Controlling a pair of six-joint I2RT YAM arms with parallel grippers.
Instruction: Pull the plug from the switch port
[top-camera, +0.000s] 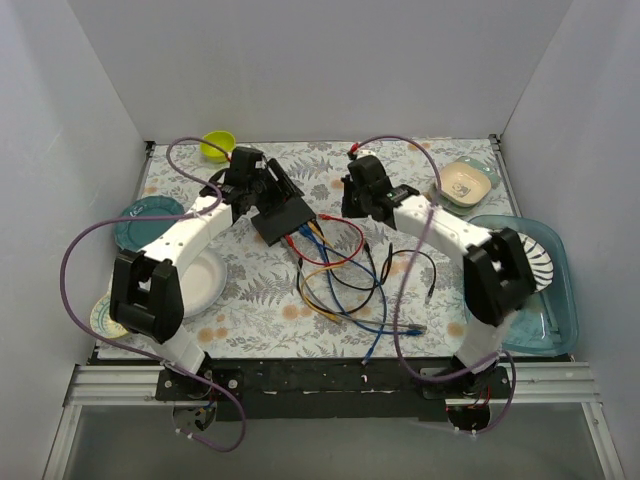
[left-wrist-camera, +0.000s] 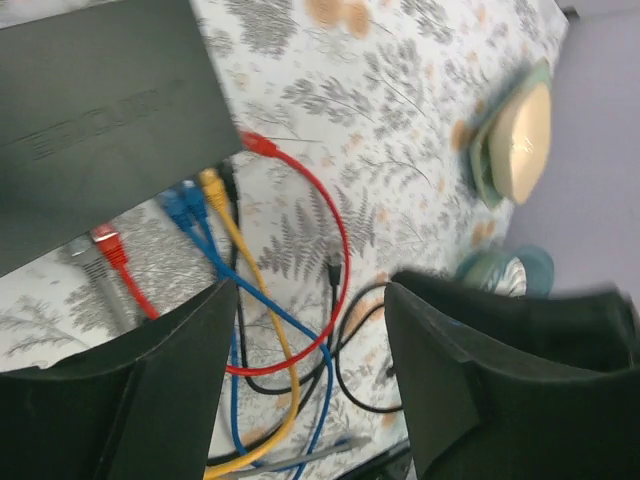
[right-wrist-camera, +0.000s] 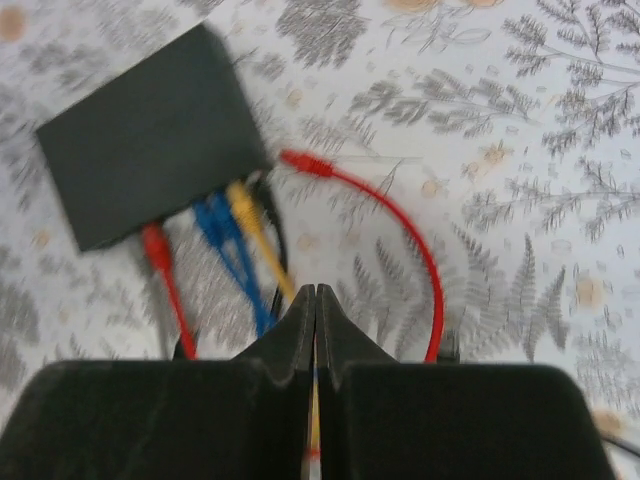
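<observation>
The switch (top-camera: 283, 218) is a flat black box on the patterned cloth, with its ports facing the cable tangle. In the right wrist view, the switch (right-wrist-camera: 150, 135) has a red plug (right-wrist-camera: 155, 250), blue plugs (right-wrist-camera: 215, 225) and a yellow plug (right-wrist-camera: 240, 200) in its ports. Another red plug (right-wrist-camera: 305, 162) lies loose beside its corner. My left gripper (left-wrist-camera: 310, 290) is open and empty, well above the switch. My right gripper (right-wrist-camera: 316, 300) is shut and empty, hovering right of the switch above the cables.
Loose red, blue, yellow and black cables (top-camera: 345, 285) spread over the middle. A green bowl (top-camera: 217, 145) is at the back left. A teal plate (top-camera: 150, 222) and a white plate (top-camera: 200, 280) are on the left. A beige bowl (top-camera: 468, 183) and a teal tray (top-camera: 545, 300) are on the right.
</observation>
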